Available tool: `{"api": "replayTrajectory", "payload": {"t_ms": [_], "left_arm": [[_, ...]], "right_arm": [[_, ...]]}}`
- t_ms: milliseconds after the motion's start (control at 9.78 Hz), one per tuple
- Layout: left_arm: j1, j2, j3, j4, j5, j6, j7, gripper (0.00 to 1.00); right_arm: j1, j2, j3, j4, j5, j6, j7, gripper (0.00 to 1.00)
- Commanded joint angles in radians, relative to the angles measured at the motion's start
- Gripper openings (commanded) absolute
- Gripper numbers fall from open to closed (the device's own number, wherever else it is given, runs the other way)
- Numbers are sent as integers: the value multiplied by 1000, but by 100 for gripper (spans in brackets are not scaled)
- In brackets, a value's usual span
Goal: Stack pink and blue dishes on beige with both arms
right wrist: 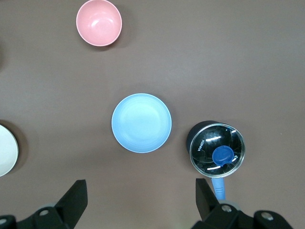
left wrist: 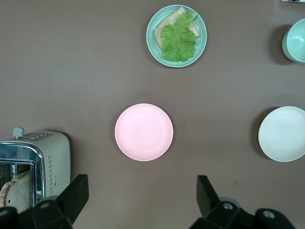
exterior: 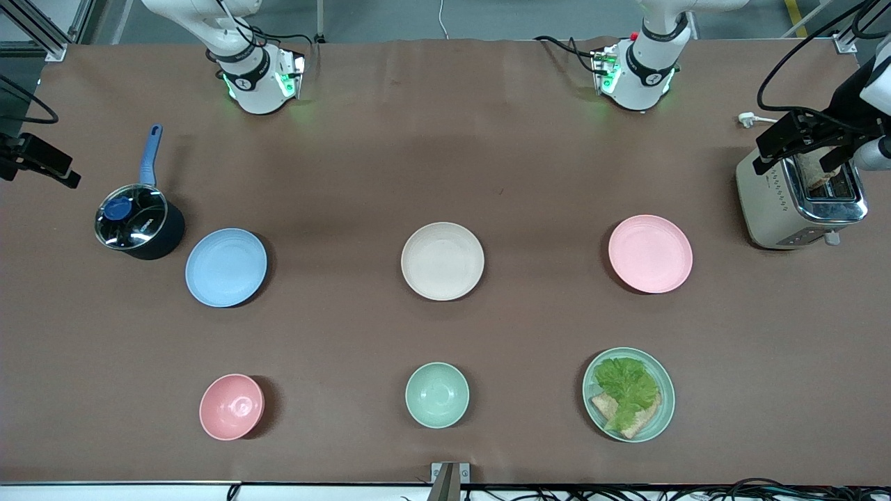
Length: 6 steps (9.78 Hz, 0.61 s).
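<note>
Three equal plates lie in a row across the middle of the table. The cream-beige plate (exterior: 443,261) is in the centre. The light blue plate (exterior: 226,267) is toward the right arm's end, and the pale pink plate (exterior: 650,253) is toward the left arm's end. My left gripper (left wrist: 142,191) hangs open and empty, high over bare table between its base and the pink plate (left wrist: 144,132). My right gripper (right wrist: 141,193) is also open and empty, high over bare table beside the blue plate (right wrist: 141,123). In the front view, the raised left gripper (exterior: 797,163) overlaps the toaster. The right gripper (exterior: 38,170) is cut by that view's edge.
A lidded dark pot (exterior: 138,223) with a blue handle stands close beside the blue plate. A toaster (exterior: 800,198) holding bread stands at the left arm's end. Nearer the front camera stand a pink bowl (exterior: 232,406), a mint bowl (exterior: 437,394) and a mint plate with lettuce and bread (exterior: 628,394).
</note>
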Motion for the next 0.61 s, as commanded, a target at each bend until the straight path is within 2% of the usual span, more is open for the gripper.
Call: {"api": "replayTrajectory", "payload": {"t_ms": [0, 307, 511], "left_arm": [[-7, 8, 10, -15, -13, -7, 8, 100], [-9, 14, 13, -12, -16, -7, 10, 100], [-9, 14, 56, -18, -45, -7, 27, 99]], "right_arm": [[-3, 0, 3, 5, -6, -13, 6, 100], [0, 3, 3, 5, -6, -10, -8, 100], [3, 24, 3, 8, -21, -5, -13, 100]]}}
